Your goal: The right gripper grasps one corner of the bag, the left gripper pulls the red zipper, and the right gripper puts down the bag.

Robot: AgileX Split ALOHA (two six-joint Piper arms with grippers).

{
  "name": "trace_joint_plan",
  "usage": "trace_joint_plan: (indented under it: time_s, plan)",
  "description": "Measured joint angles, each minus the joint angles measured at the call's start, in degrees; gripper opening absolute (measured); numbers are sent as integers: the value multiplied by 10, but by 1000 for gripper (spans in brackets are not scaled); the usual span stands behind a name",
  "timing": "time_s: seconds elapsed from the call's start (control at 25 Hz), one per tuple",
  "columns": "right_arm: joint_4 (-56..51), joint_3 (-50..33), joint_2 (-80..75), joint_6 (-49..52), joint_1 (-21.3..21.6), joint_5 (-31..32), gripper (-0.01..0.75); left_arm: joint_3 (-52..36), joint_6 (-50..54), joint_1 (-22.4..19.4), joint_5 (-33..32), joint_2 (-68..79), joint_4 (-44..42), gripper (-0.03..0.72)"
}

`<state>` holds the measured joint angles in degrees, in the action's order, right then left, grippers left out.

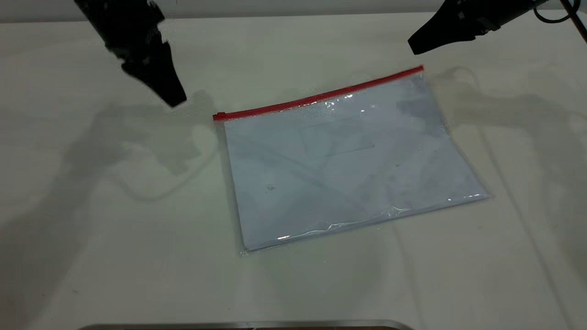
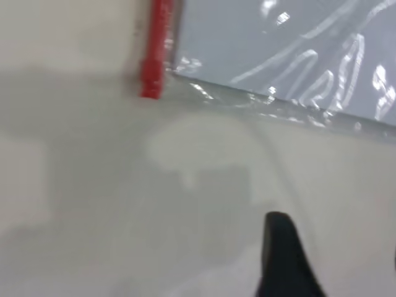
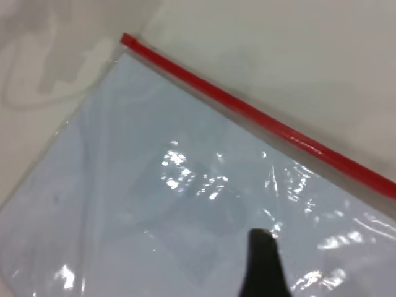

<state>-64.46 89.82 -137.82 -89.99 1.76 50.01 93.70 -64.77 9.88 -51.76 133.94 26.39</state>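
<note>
The bag [image 1: 339, 165], a clear pouch with white sheets inside, lies flat on the table. The red zipper [image 1: 321, 97] runs along its far edge, and its slider tab [image 1: 219, 115] sits at the left end. My left gripper [image 1: 176, 100] hovers above the table just left of that end, open and empty. In the left wrist view the tab [image 2: 150, 83] lies ahead of my one clearly visible finger [image 2: 281, 247]. My right gripper [image 1: 412, 46] hangs open above and behind the corner of the bag [image 1: 419, 73], not touching it. The right wrist view shows the zipper [image 3: 260, 120] beyond one finger [image 3: 263, 253].
The white table [image 1: 91, 206] surrounds the bag on all sides. A metal edge [image 1: 247, 325] runs along the front of the table. Both arms cast shadows on the table to the left and right of the bag.
</note>
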Motion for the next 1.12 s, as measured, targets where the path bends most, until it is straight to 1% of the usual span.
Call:
trace_joint_plan:
  time_s: [0.04, 0.12, 0.24, 0.36, 0.4, 0.56, 0.68, 0.92, 1.12]
  plan:
    - [4, 0, 5, 14, 1, -7, 621, 12, 22, 0, -4, -3, -1, 543]
    - [17, 0, 31, 40, 4, -22, 642, 35, 60, 0, -19, -16, -13, 576]
    - [42, 0, 95, 70, 11, -40, 632, 72, 118, 0, -60, -56, -51, 583]
    - [59, 0, 185, 113, 14, -41, 601, 114, 221, 0, -136, -109, -96, 585]
    - [63, 0, 220, 129, 16, -40, 594, 129, 249, 0, -152, -126, -111, 585]
    - [95, 0, 354, 194, 19, -34, 583, 174, 362, 0, -152, -204, -167, 585]
    - [134, 0, 436, 280, 19, -22, 583, 180, 438, 0, -152, -263, -201, 586]
    - [246, 0, 555, 434, 19, 37, 582, 180, 549, 0, -152, -358, -259, 586]
    - [332, 0, 621, 507, 19, 135, 582, 180, 619, 0, -152, -413, -293, 586]
